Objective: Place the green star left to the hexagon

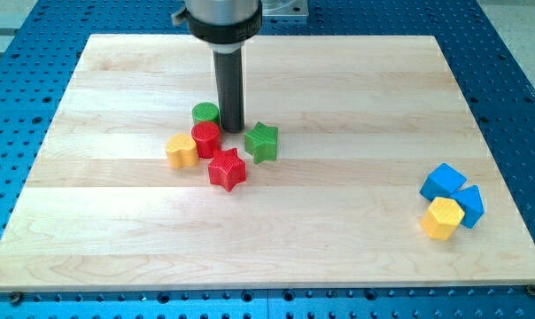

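The green star (262,142) lies near the middle of the wooden board (338,89). My tip (232,130) stands just left of and above it, between the star and a green cylinder (205,112). The yellow hexagon (443,218) sits far off at the view's lower right, touching two blue blocks. My tip is close to the star's upper left edge; I cannot tell if it touches.
A red cylinder (205,139), a red star (228,169) and a yellow heart-like block (182,151) cluster left of the green star. A blue cube (443,181) and a blue triangular block (470,204) stand by the hexagon.
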